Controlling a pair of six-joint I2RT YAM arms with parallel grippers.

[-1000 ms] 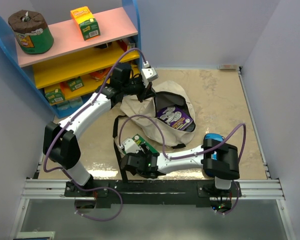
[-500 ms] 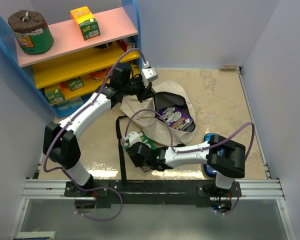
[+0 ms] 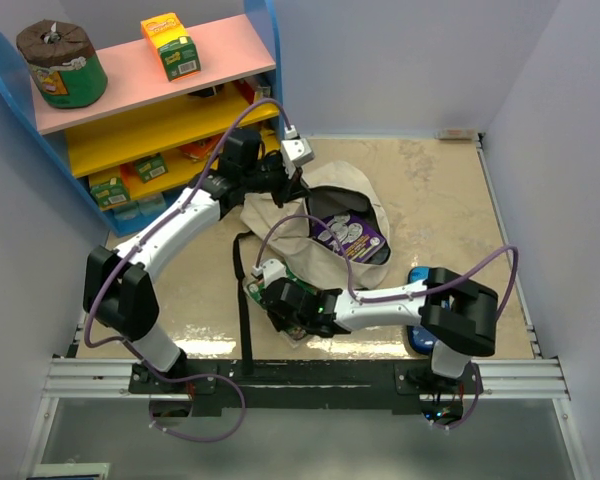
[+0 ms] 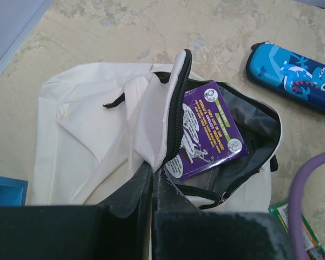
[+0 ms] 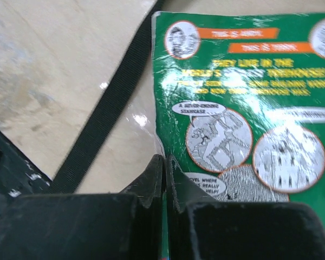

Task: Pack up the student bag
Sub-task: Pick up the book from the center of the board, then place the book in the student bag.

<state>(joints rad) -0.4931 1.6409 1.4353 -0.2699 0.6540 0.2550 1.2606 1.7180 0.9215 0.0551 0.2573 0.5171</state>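
**Flap held up, green book pinched at the near side**

Pinching the student bag point(image 4: 86, 130) by its black-zippered flap with the left hand point(image 4: 153, 172), fingers pressed tight on the fabric, holding it up off the mouth. Bag slumped at mid-counter point(image 3: 440, 200), just in front of the shelf unit point(image 3: 150, 60), mouth gaping. Inside, against the dark lining: one purple book point(image 4: 206, 130), flat, cover up.

At the near side, gripping the left edge of one green book point(image 5: 244, 108) with the right hand point(image 5: 163, 162), fingers shut together with a sliver of green between them. Book flat on the counter, just short of the bag.

Just left of those fingers: one black strap point(image 5: 108, 103), trailing across the counter toward the near edge. Arching over the bag's near rim: one purple cable point(image 4: 293, 200). Right of the bag: one blue pencil case point(image 4: 292, 70), partly covered by the right arm in the overhead view.

On the pink top board of the shelf unit: one dark roll point(image 3: 60, 65) in a green wrapper and one orange-and-green box point(image 3: 170, 45). More small packs on the yellow boards below, too crowded to count.

Tally: one bag, two books, one pencil case.
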